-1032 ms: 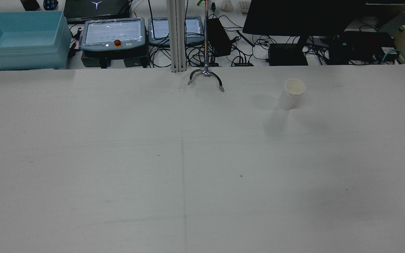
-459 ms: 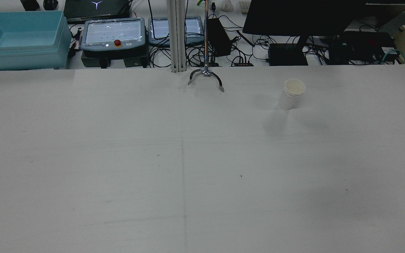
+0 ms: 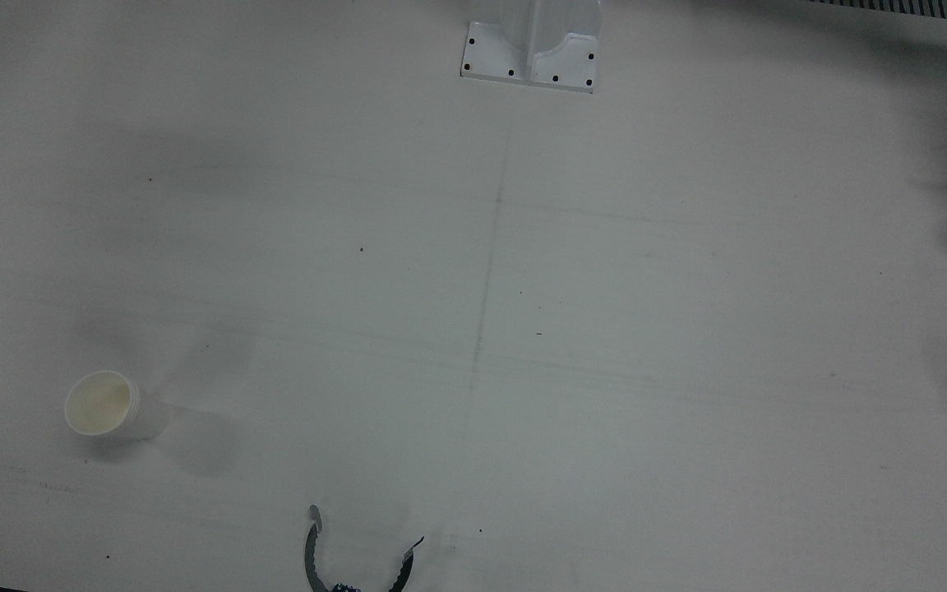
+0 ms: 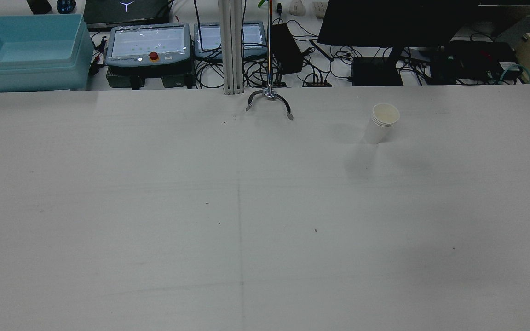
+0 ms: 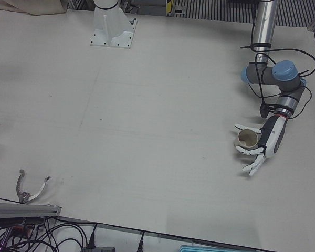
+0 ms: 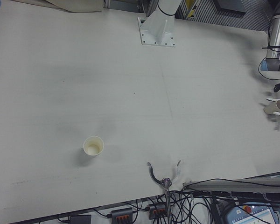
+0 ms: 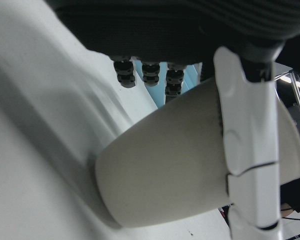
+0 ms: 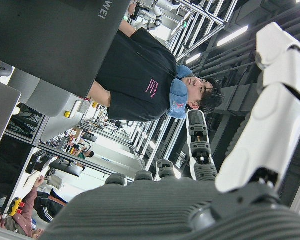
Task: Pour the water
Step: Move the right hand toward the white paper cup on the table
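White table (image 5: 147,105), plain cloth-covered surface, faint seam down the middle.

Left hand (image 5: 260,144): at the table's edge on the robot's left side, fingers (image 7: 247,150) wrapped round a tan paper cup (image 5: 247,138); cup tipped on its side in the grasp, mouth facing away from the palm, still resting on the surface.

Right hand (image 8: 270,115): shown only by its own camera, raised, facing a person in a black shirt (image 8: 140,75) and a dark monitor (image 8: 50,40); fingers apart, nothing held.

White paper cup (image 4: 381,122): upright, alone, far across the table from the left hand.

Metal clamp stand (image 4: 269,103): at the table's far edge.
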Tool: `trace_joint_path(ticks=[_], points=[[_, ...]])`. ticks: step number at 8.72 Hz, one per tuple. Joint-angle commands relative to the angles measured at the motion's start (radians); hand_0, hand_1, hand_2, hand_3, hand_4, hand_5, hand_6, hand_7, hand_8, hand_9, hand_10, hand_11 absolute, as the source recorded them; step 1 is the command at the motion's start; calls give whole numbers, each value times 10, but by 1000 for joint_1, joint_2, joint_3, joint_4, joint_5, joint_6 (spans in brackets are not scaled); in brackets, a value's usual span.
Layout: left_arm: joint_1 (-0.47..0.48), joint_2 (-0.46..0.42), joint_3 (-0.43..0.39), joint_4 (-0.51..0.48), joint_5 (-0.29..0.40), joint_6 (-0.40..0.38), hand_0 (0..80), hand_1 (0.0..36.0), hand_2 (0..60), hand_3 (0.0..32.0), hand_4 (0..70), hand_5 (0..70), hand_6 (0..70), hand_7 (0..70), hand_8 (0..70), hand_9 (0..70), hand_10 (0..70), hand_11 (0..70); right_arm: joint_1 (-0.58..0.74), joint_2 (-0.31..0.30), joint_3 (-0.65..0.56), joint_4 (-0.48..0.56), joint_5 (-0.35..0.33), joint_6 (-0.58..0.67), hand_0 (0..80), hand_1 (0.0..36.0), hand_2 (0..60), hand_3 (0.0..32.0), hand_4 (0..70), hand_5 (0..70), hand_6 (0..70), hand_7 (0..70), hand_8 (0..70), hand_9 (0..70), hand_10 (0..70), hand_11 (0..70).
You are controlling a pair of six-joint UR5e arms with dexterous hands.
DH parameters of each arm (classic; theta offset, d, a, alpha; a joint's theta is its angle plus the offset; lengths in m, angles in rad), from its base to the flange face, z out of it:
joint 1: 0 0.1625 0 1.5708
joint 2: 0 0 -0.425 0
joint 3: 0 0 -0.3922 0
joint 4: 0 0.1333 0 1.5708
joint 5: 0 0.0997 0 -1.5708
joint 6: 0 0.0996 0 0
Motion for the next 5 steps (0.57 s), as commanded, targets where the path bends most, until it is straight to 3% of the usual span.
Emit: trace_joint_path(ticks=[1,2,5], points=[[-4,28,-119,105,3,-96,606,167,0,0,656,352,101,218,61,111,63,103,15,9,9,-1,-2,-1,457,144,232,10,145,156,36,95,0,5,0,0],[-6,42,-162,121,0,-125,598,166,0,0,651,351,98,217,59,109,61,99,-18,18,-5,-2,5,-2,458,147,238,10,149,153,41,103,0,6,0,0],[-9,68,-349,239,-71,-191,618,162,0,0,660,366,99,226,61,114,56,93,-268,86,-139,14,220,-27,449,140,209,30,61,120,19,52,0,0,0,0]])
